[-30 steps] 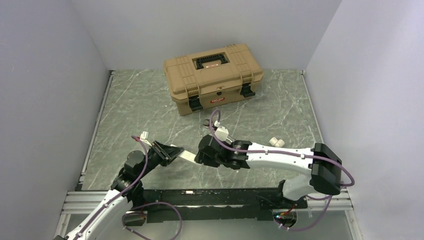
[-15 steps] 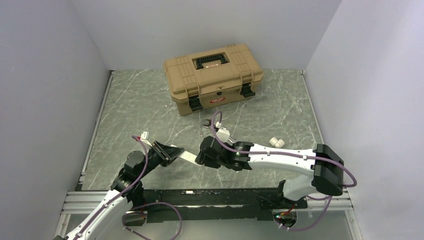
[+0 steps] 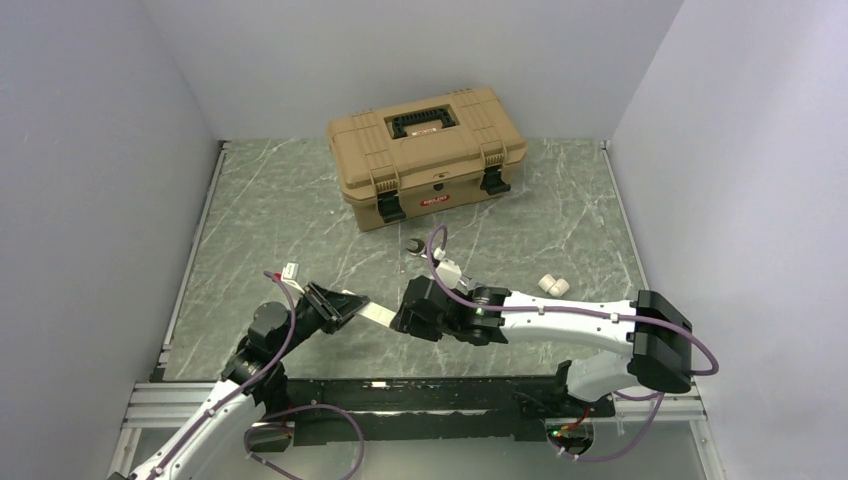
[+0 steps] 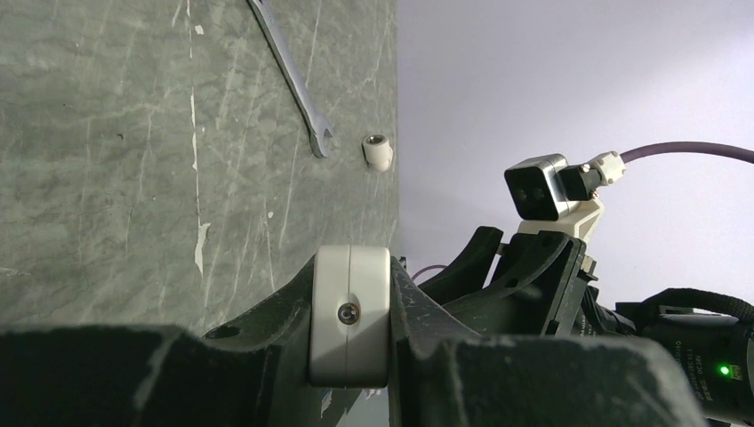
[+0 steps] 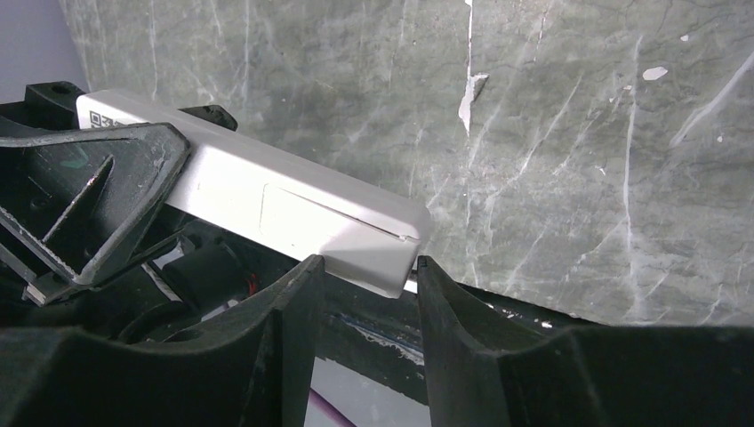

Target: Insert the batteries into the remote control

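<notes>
Remote control [image 3: 378,314], a slim white rectangular bar, was held over the green marbled stone worktop [image 3: 270,220] close to its near edge, one end clamped in the left tool [image 3: 350,304]. The right tool [image 5: 363,267] had its black fingers flanking the bar's free end; whether they pinched it could not be told. Bare worktop lay open to the left, with the tan plastic toolbox [image 3: 425,150] well back.

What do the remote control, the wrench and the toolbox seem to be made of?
The remote control looks like smooth matte white plastic, with a moulded seam. The wrench is probably bare steel: grey with a metallic sheen. The toolbox seems tan moulded plastic, judging by its ribbed lid and black latches.
</notes>
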Controlling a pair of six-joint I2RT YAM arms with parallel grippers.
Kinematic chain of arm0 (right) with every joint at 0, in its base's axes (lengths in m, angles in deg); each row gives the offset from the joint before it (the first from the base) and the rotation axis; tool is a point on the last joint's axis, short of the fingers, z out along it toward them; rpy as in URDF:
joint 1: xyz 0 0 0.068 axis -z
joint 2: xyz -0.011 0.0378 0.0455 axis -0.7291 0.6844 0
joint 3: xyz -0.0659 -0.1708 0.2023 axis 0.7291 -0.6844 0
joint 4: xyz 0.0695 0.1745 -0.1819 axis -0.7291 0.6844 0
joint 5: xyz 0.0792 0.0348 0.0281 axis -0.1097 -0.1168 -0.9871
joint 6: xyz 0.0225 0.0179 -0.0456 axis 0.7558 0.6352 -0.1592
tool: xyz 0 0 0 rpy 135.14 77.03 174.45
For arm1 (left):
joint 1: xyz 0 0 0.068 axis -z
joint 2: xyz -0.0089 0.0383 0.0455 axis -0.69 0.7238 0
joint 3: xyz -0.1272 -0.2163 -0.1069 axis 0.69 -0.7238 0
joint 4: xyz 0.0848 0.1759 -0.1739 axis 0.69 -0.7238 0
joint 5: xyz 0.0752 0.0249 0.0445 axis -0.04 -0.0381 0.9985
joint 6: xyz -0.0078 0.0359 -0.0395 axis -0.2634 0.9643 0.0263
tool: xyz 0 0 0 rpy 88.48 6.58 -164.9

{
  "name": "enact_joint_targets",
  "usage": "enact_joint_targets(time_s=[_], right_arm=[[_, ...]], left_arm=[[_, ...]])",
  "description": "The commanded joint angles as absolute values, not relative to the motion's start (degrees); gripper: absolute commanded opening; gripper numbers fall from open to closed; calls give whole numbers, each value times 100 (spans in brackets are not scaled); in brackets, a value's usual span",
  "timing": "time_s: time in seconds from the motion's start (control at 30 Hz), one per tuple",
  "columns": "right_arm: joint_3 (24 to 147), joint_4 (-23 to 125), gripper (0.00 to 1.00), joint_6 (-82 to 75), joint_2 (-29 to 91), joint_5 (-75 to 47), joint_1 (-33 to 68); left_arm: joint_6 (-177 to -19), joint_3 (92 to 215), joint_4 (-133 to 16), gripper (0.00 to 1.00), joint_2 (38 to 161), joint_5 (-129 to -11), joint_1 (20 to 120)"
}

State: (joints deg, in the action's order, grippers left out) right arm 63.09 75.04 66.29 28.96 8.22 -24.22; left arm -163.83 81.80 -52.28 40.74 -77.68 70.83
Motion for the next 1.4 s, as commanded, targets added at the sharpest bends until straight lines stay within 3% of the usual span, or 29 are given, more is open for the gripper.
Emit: enact_joint_targets(time_s=[0.0, 0.43, 0.8, 1.07, 1.37], right_arm=[[6113, 7615, 46, 6684, 2812, 726, -2480], [5887, 7426, 58, 6611, 2411, 945, -2475], [5536, 6420, 64, 6117, 1870, 950, -2487], [4967, 5756, 73, 5979, 1077, 1180, -2481], [3996, 4547, 76, 5834, 172, 1354, -2483]], left_arm=[[-16807, 7793, -4451, 3, 3895, -7910, 7104], [-16829, 7793, -4443, 3, 3902, -7910, 7103], [-16847, 7746, -4456, 3, 3862, -7910, 7105], [-16843, 7755, -4480, 4, 3848, -7910, 7105], [-17039, 7677, -4292, 3, 3816, -7995, 7105]])
